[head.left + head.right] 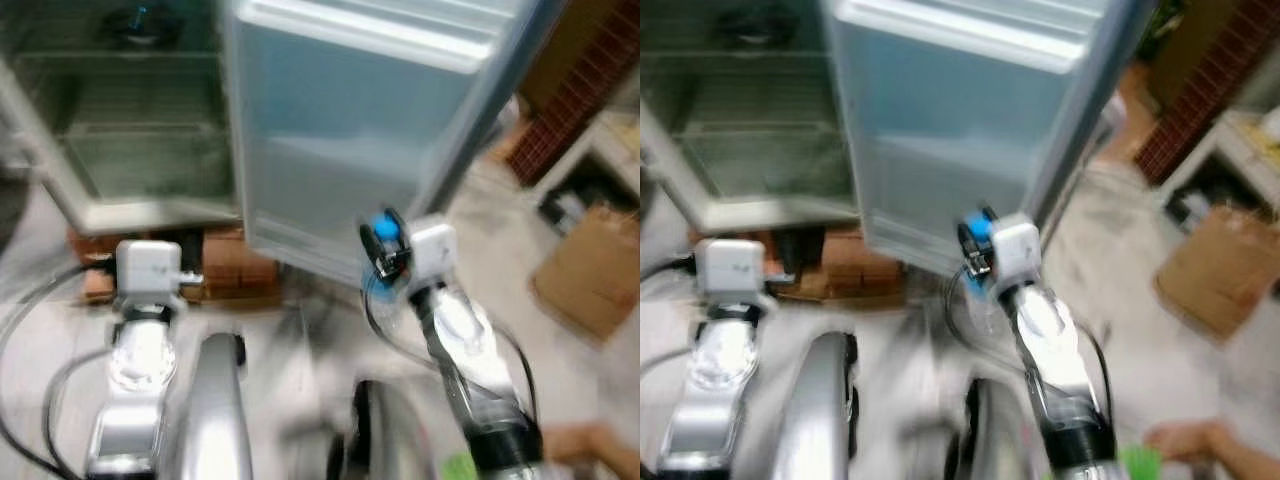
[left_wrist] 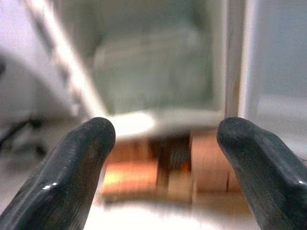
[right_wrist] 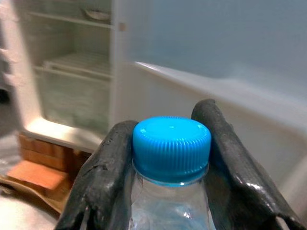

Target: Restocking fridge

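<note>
Open fridge [image 1: 130, 120] ahead, shelves visible inside, door [image 1: 370, 130] swung out toward the robot. Standing on a base of reddish bricks [image 1: 235, 265] (edges blurred in both head views).

Right gripper [image 3: 170, 163] raised before the lower part of the door, fingers [image 3: 103, 177] pinched on either side of the neck of a clear plastic bottle [image 3: 170, 211] with a blue ribbed cap [image 3: 171, 146]. Bottle upright between the fingers, cap level with the fingertips. Same blue cap seen at the end of the right arm [image 1: 465, 340] in the head views, just in front of the door's lower edge; contact with the door not discernible.

Left gripper [image 2: 163, 139] held low, aimed at the fridge's bottom edge and the bricks; fingers [image 2: 81, 158] spread wide apart, nothing between them.

Cardboard box [image 1: 590, 270] on the floor well off to the right. A person's hand [image 1: 1185, 440] near the lower right corner, beside something green (too blurred to identify).
</note>
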`<state>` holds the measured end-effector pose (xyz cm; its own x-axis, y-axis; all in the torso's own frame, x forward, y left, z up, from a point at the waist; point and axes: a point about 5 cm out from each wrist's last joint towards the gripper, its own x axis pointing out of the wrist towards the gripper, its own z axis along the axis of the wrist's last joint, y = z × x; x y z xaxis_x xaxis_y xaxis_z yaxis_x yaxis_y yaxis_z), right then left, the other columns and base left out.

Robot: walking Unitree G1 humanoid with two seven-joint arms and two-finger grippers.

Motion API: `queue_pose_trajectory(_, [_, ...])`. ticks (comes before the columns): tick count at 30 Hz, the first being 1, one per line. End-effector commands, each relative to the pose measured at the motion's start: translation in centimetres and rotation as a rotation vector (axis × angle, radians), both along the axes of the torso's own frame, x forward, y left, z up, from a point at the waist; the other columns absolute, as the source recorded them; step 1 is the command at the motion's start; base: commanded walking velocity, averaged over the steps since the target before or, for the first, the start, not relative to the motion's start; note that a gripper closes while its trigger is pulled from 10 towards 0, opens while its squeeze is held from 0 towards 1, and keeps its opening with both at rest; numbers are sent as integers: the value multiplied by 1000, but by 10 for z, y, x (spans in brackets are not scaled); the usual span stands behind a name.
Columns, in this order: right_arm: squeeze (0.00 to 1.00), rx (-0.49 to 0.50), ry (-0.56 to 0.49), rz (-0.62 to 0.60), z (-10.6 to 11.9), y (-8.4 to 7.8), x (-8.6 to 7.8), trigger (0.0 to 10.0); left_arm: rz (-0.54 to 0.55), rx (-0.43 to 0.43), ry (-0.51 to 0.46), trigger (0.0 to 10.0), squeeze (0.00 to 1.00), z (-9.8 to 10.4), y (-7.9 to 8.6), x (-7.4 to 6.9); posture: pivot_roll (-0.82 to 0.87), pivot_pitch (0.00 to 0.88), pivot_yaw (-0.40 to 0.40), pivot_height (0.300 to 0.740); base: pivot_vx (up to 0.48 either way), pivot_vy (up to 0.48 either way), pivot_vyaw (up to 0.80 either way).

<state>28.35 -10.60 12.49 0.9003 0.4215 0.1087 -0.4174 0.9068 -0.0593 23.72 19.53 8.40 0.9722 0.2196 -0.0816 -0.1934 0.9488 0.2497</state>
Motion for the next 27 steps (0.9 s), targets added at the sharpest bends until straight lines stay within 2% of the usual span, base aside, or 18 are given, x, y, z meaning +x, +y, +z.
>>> queue_pose_trajectory(1, [0,13,-30,5,7,1,1,10000,-13,20,-56,10000,0,14,-3,8,116,141,-89,579,0,0,0])
queue_pose_trajectory(8, [0,3,-23,1,6,1,2,10000,-11,-6,-66,10000,0,16,-3,9,115,143,-91,579,0,0,0])
queue_pose_trajectory(13, [0,-40,-43,-45,6,0,6,10000,-16,-7,-67,10000,0,16,-4,9,114,142,-95,579,0,0,0])
queue_pose_trajectory(16, [0,-4,-35,-15,8,3,7,10000,-16,-8,-57,10000,0,14,-3,8,114,142,-100,579,271,0,0])
queue_pose_trajectory(17, [0,47,-41,6,10,5,7,10000,-14,-10,-57,10000,0,14,-3,8,114,142,-102,579,326,0,0])
queue_pose_trajectory(18, [0,59,-61,6,12,6,8,10000,-14,-11,-57,10000,0,14,-3,9,115,144,-103,579,364,0,0])
queue_pose_trajectory(20, [0,22,-62,-1,12,5,9,10000,-12,-13,-57,10000,0,15,-2,8,115,145,-104,579,362,0,0])
queue_pose_trajectory(27, [0,73,-84,58,17,6,8,10000,-11,-22,-54,10000,0,15,-3,8,118,147,-106,579,366,0,0])
